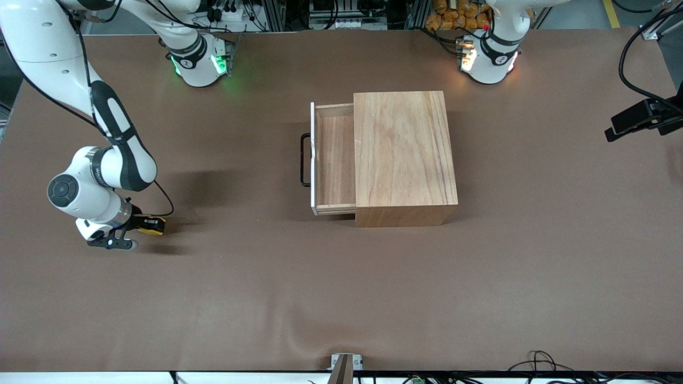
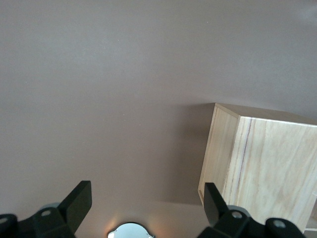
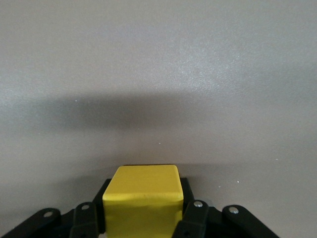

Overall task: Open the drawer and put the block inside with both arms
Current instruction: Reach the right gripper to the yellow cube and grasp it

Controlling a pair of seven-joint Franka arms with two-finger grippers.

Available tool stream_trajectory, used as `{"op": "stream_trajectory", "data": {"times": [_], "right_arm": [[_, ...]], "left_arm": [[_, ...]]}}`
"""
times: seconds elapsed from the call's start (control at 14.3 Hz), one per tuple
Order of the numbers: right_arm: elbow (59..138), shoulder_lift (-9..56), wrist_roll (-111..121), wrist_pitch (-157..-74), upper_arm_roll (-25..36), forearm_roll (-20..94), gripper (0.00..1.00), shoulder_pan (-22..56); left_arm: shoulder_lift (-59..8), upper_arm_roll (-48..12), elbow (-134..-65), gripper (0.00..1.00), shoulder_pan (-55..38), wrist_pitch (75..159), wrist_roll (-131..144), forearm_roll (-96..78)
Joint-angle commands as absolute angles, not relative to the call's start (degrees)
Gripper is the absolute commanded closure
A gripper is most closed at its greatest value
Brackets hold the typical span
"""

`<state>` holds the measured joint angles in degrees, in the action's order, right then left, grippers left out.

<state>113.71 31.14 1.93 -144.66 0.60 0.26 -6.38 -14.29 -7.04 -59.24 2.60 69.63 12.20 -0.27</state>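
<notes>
Right gripper [image 1: 140, 230] sits low at the lower left of the front frame, down at the table [image 1: 341, 298], fingers pinched on the block [image 1: 151, 225]; the right wrist view shows the yellow cube [image 3: 142, 198] squarely between the pads. Farther up, mid-frame: drawer [image 1: 333, 160] already pulled out of the wooden box [image 1: 403, 154], tray bare, handle [image 1: 304, 160] facing the right arm's end of the table. Key relation: the open tray lies up and to the right of the held block in frame, well apart, drawer's long axis running top to bottom. Right arm is the nearer one by far. Left gripper [image 2: 143, 208] is at the right edge of the front frame, fingers spread, holding nothing, waiting over the table beside the box's corner. Count: one block, one drawer, one box, two arms.
</notes>
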Motion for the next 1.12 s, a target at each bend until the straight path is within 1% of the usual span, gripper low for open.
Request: {"op": "stream_trajectory", "data": {"times": [0.0, 0.21, 0.35, 0.49, 0.63, 0.77, 0.91, 1.05], "right_arm": [[113.82, 24.72, 1.49, -136.62, 0.18, 0.52, 0.76, -6.50], [113.20, 17.51, 1.49, -126.24, 0.00, 0.79, 0.76, -5.72], [111.98, 13.47, 1.49, -120.00, -0.09, 0.79, 0.76, -3.09], [108.48, 11.26, 1.23, -112.72, 0.00, 1.31, 0.76, 1.38], [103.12, 11.07, -1.91, -106.12, 0.00, 3.33, 0.76, 6.13], [99.07, 11.34, -6.66, -103.19, 0.00, 3.95, 0.76, 11.40], [97.13, 11.69, -10.09, -103.09, 0.00, 4.04, 0.75, 16.59], [96.07, 11.95, -13.61, -103.53, 0.09, 5.18, 0.74, 22.29]], "left_arm": [[-13.27, -6.86, -59.77, 0.00, 3.60, 70.14, 11.07, -0.62], [-13.10, -6.24, -59.59, 0.00, 3.78, 70.14, 11.07, 0.00], [-12.92, -6.15, -59.59, 0.00, 3.96, 70.14, 11.07, 0.52], [-13.01, -6.15, -59.59, 0.00, 4.30, 70.14, 11.16, 0.62], [-13.18, -6.24, -59.76, 0.00, 4.39, 70.14, 11.07, 0.53], [-13.10, -6.33, -60.20, 0.00, 5.70, 69.96, 11.07, 0.44], [-12.22, -6.42, -62.04, 0.00, 5.98, 69.79, 10.99, 0.35], [-9.68, -6.42, -65.98, 0.00, 6.59, 70.13, 10.99, 0.18]]}}
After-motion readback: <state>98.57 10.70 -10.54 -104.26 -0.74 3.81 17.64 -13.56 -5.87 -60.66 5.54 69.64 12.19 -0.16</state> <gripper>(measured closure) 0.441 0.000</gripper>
